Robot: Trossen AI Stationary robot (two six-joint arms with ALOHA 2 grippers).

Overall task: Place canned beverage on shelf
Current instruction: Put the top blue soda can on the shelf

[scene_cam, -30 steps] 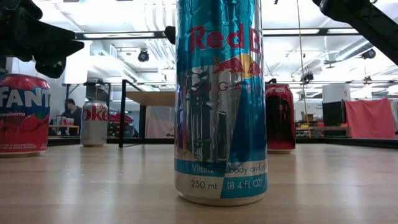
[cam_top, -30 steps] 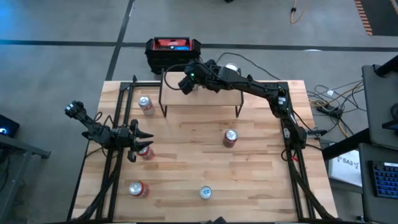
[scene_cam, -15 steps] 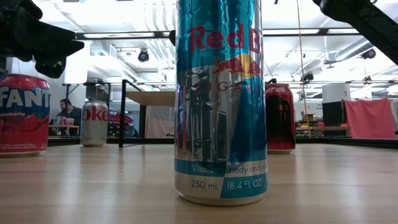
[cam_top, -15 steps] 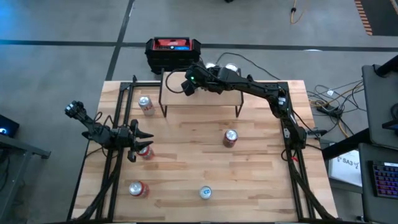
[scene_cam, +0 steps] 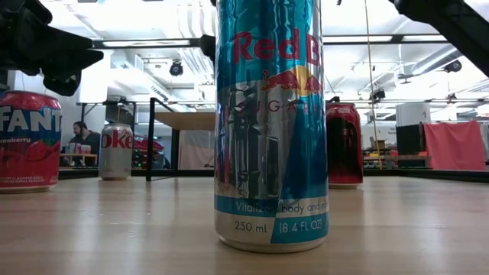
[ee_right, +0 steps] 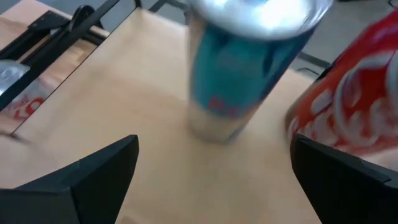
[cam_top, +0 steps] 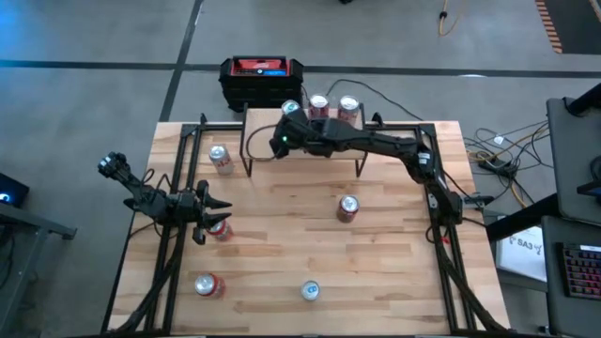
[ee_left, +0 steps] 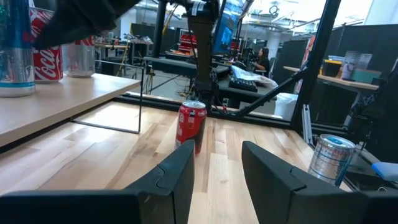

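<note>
The right end effector [cam_top: 279,143] stands wide open above the front part of the shelf [cam_top: 324,148], holding nothing. Directly ahead of its spread fingers, a blue can [ee_right: 249,62] stands upright on the shelf's wooden board, clear of both fingers, with a red can [ee_right: 339,124] just beside it. From overhead, three cans line the shelf's back edge: the blue can [cam_top: 290,108], the red one [cam_top: 318,103] and a third can [cam_top: 349,104]. The blue can therefore lies beyond the right end effector, toward the shelf's rear, with its long axis vertical.

The left end effector [cam_top: 208,218] is partly open and empty, well to the left of the shelf, hovering by a red can [cam_top: 222,228] on the surface [cam_top: 376,272]. Of the loose cans, the silver can [cam_top: 220,159] stands just left of the shelf. Another can [cam_top: 348,207] in front of the shelf is nearer the right arm.
</note>
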